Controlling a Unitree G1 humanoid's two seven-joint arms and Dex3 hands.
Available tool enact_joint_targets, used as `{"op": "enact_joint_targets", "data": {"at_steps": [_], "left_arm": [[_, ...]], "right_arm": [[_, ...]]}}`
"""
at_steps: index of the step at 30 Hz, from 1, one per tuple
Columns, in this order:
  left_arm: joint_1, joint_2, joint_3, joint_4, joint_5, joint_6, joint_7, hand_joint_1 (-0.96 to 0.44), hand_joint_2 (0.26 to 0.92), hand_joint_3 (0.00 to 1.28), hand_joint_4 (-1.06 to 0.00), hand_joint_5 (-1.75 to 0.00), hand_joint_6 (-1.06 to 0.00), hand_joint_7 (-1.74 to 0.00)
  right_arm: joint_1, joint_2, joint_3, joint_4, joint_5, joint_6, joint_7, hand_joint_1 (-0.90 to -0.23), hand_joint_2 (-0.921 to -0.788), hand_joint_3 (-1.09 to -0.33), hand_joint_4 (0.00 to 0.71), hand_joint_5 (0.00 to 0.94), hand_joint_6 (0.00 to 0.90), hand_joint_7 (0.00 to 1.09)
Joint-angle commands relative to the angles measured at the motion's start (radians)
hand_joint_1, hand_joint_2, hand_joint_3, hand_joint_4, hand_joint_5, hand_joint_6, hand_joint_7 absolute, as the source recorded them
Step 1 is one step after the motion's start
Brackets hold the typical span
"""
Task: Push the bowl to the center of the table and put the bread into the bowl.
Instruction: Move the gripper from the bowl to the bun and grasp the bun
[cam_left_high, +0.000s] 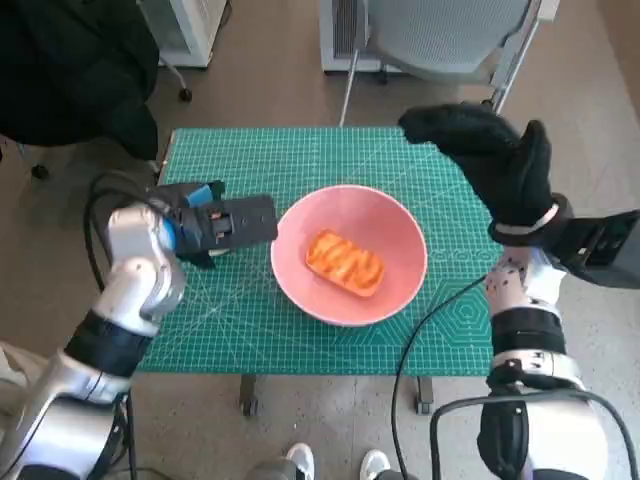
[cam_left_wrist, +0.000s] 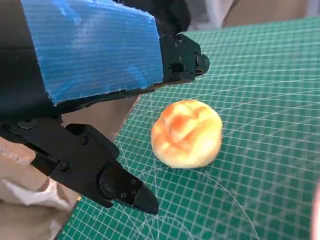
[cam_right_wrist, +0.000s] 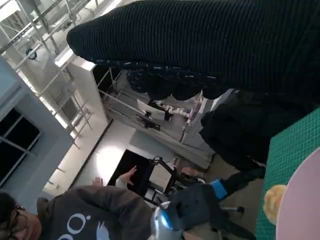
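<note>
A pink bowl (cam_left_high: 402, 232) stands near the middle of the green mat (cam_left_high: 300, 160), with an oblong orange bread (cam_left_high: 345, 263) lying in it. A second, round bun (cam_left_wrist: 186, 133) sits on the mat just left of the bowl; the head view hides it under my left hand (cam_left_high: 215, 225). That hand hovers close over the bun with its black fingers (cam_left_wrist: 120, 185) apart and holds nothing. The right wrist view shows the bun (cam_right_wrist: 272, 202) beside the bowl's rim (cam_right_wrist: 300, 200). My right hand (cam_left_high: 490, 160) is raised above the table's back right, fingers stretched out and empty.
A grey chair (cam_left_high: 440, 40) stands behind the table and a dark jacket (cam_left_high: 70, 70) lies at the back left. Someone's white shoes (cam_left_high: 335, 462) show at the table's front edge. A person in a grey hoodie (cam_right_wrist: 75, 210) appears in the right wrist view.
</note>
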Motion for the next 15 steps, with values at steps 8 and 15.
{"op": "enact_joint_targets", "data": {"at_steps": [8, 15], "left_arm": [[-0.119, -0.101, -0.053, 0.360, -0.023, -0.082, 0.124, -0.46, 0.678, 0.01, 0.00, 0.00, -0.07, 0.00], [-0.158, -0.142, -0.047, 0.503, -0.063, -0.123, 0.215, -0.38, 0.679, 0.00, 0.00, 0.00, -0.06, 0.00]], "right_arm": [[0.019, -0.011, 0.000, -0.013, -0.002, 0.008, 0.005, -0.698, -0.921, -0.805, 0.192, 0.000, 0.257, 0.00], [0.025, -0.013, 0.000, -0.024, -0.002, 0.007, 0.003, -0.698, -0.921, -0.805, 0.193, 0.001, 0.258, 0.00]]}}
